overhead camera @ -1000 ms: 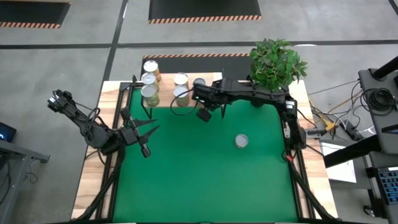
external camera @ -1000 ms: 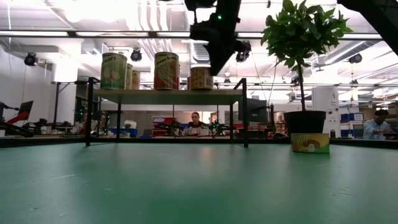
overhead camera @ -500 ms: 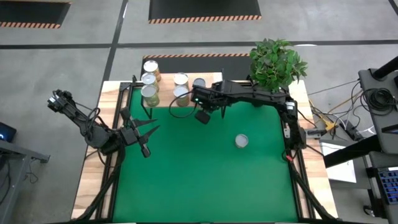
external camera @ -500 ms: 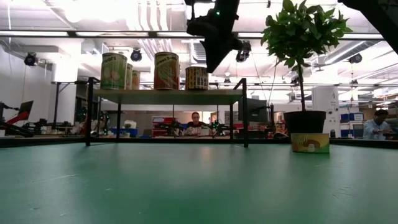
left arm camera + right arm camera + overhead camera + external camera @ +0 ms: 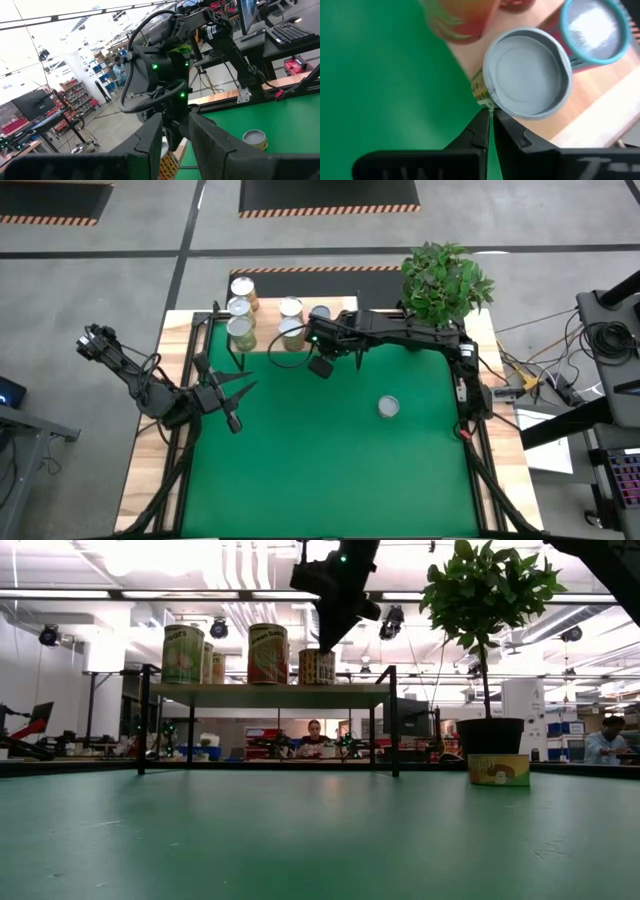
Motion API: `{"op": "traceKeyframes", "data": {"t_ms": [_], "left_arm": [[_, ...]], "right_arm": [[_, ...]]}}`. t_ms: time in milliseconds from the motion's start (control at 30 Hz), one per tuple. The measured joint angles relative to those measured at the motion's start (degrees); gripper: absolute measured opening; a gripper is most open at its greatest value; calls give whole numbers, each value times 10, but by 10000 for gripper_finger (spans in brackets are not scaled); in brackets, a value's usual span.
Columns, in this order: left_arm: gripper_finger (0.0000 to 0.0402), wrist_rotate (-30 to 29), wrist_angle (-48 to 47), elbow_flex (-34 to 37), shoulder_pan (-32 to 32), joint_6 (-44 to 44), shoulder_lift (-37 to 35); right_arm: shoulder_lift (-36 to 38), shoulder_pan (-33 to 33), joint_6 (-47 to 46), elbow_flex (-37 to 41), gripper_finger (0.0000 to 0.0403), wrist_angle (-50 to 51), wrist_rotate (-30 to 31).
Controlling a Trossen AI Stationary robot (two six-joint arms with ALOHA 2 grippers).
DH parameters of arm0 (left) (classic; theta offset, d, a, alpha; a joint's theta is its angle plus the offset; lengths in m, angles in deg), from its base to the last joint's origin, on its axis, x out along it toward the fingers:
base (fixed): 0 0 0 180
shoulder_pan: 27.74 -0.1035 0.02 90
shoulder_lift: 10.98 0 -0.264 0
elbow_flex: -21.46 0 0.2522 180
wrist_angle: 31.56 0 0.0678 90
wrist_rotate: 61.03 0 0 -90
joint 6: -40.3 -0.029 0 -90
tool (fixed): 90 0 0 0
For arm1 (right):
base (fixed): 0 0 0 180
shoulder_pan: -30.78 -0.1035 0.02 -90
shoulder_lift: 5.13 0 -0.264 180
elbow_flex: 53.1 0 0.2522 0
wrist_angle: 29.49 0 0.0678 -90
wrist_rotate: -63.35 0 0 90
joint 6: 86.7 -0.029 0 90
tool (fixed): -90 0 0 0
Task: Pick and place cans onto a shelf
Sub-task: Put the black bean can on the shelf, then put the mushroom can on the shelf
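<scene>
Right tool [image 5: 319,366]: its two dark fingers [image 5: 482,131] are pressed together with nothing between them; it is held above the front edge of the shelf, just beside a can, and in the low view it hangs over the shelf top [image 5: 330,628].
Nearest can: a small tin with a silvery round top and yellowish printed side [image 5: 527,72], seen from above just past the clenched fingertips, standing on the pale board.
Shelf: a light pale-wood rectangular board on thin black metal legs [image 5: 265,694], set at the far edge of the green mat [image 5: 330,450].
Cans on the shelf: several small cylindrical tins [image 5: 240,330] are grouped on the board; in the low view three stand upright in a row in front [image 5: 267,654], with more partly hidden behind.
Loose can: one silvery-topped tin [image 5: 388,407] stands alone on the green mat, well apart from the shelf.
Left tool [image 5: 232,392]: held over the left edge of the worktop [image 5: 150,470], its dark fingers slightly parted and grasping nothing.
Plant: a leafy green plant in a black pot [image 5: 445,280] stands at the far right corner, beside the shelf.
</scene>
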Motion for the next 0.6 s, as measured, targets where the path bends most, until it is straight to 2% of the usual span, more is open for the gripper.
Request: {"op": "traceKeyframes", "data": {"t_ms": [400, 600], "left_arm": [[81, 0, 0, 0, 0, 0, 0], [81, 0, -1, 0, 0, 0, 0]], "right_arm": [[1, 0, 11, 1, 13, -4, 4], [37, -38, 5, 0, 13, 6, 0]]}}
